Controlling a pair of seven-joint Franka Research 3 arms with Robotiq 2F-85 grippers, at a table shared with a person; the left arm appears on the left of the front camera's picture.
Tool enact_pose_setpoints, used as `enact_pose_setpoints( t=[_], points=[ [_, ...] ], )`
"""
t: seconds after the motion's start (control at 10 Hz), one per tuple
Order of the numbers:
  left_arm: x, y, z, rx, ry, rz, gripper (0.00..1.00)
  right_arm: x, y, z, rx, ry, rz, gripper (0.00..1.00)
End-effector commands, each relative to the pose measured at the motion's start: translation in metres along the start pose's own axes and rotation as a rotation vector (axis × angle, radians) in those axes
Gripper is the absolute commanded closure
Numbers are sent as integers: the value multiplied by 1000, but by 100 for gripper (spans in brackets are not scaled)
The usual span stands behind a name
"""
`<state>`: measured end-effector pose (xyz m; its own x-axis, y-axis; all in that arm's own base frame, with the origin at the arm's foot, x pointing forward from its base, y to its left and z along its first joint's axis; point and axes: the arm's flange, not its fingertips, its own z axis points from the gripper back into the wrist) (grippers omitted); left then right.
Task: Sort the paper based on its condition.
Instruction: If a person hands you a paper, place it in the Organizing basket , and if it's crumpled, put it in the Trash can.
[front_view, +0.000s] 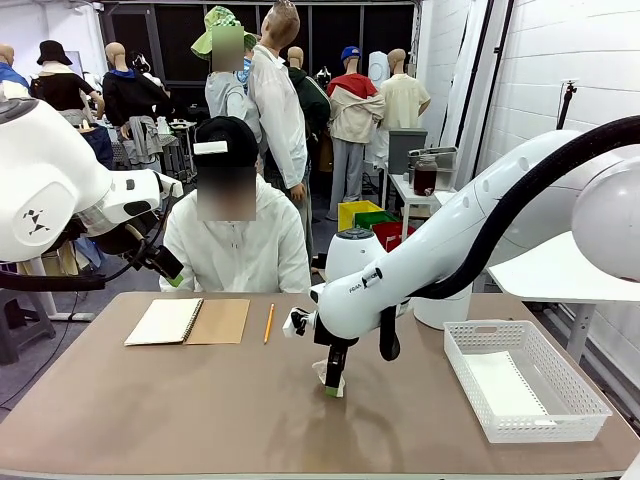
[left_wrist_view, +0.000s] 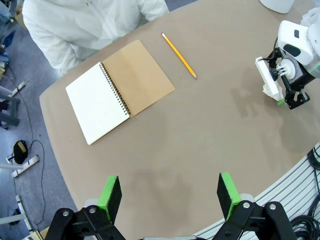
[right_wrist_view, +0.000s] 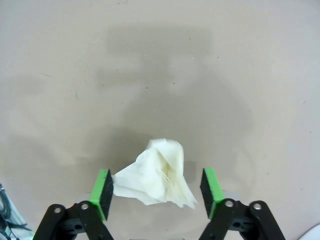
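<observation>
Beyond the tabletop's (front_view: 200, 400) right end effector (front_view: 334, 386), jaws apart (astride crumpled paper (right_wrist_view: 155, 180)), basket (front_view: 590, 410) holds a flat sheet (front_view: 500, 385).

No legible text, numbers or signs anywhere. One small dark mark, likely a maker's name, sits on the right arm's white forearm link (front_view: 357, 287), at about 12 o'clock from its gripper (front_view: 333, 386); too small to read. Notebook (left_wrist_view: 117, 90) page and brown cover, pencil (left_wrist_view: 179, 49), white basket (front_view: 530, 420): all blank of print.
</observation>
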<state>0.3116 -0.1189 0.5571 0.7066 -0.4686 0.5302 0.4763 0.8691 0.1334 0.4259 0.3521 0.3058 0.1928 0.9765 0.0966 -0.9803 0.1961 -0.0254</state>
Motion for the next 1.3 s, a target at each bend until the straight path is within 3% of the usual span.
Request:
enact_pose_setpoints(
  t=[0.0,0.3,1.2],
  points=[
    [0,1,0,-5,-6,4,0,2,-4,2,23,-13,4,50],
    [0,1,0,-5,-6,4,0,2,-5,1,34,-36,10,100],
    [0,1,0,-5,-6,4,0,1,-9,7,66,-111,10,100]
  ],
)
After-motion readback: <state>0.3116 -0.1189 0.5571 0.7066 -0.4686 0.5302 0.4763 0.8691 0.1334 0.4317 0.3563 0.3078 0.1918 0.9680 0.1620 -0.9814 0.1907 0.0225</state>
